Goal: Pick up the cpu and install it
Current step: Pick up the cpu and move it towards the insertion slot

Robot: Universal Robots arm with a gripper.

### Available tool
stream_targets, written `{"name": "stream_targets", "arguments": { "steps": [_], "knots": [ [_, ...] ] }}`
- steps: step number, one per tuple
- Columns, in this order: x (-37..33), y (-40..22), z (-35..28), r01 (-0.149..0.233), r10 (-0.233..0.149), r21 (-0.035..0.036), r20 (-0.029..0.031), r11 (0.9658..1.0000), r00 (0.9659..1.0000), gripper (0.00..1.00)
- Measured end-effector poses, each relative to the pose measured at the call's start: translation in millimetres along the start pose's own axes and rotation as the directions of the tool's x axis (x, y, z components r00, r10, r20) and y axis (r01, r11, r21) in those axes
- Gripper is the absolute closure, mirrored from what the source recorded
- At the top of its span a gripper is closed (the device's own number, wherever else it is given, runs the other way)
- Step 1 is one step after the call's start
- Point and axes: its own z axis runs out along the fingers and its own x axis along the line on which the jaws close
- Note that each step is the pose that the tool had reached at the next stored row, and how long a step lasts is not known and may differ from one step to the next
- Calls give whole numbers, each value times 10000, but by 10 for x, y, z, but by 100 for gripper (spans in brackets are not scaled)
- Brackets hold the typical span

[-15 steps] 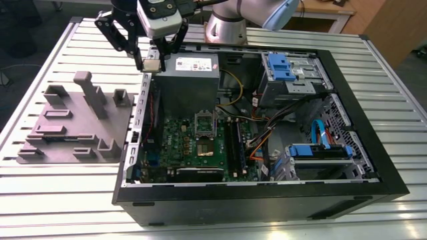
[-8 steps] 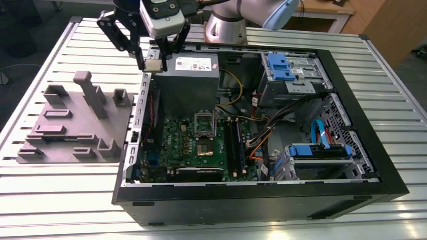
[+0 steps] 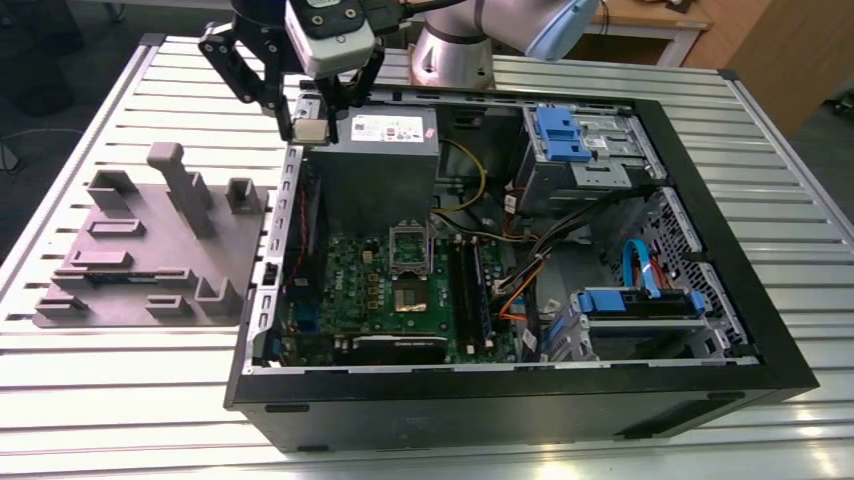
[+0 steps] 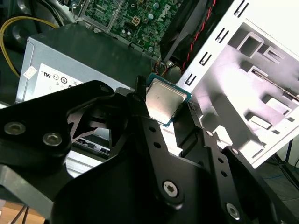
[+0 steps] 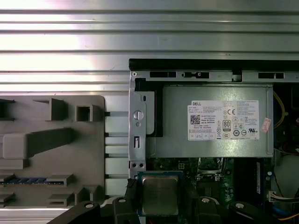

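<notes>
Exterior view, from its left to its right: a grey moulded fixture tray point(image 3: 147, 250) lies on the slatted metal bench point(image 3: 120, 400). Just right of it stands the open computer case point(image 3: 747, 330).

The end effector point(image 3: 310, 128) hangs at the far left corner of the case, above its left wall. It is just left of the grey power supply point(image 3: 380, 170). Its black fingers are drawn in narrow and clamp the cpu point(image 3: 310, 131) by two opposite edges.

In both wrist views the cpu point(image 4: 166, 100) point(image 5: 160, 195) shows its dull silver top toward the camera, with a thin green rim around it. The chip is square, so neither side is the longer. In the second wrist view it sits skewed between the fingers, one corner pointing toward the motherboard.

The chip is in the air, clear of the bench and the tray. It is well apart from the green motherboard point(image 3: 387, 300), which lies nearer in the case floor. Right of the power supply, at the far side of the case, sits a blue-fronted drive bay point(image 3: 574, 135).
</notes>
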Motion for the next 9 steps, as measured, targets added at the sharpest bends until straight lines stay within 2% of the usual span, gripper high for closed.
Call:
{"name": "stream_targets", "arguments": {
  "steps": [9],
  "knots": [
    [-24, 1, 0, 0, 0, 0, 0, 10000, 10000, 53]
  ]
}}
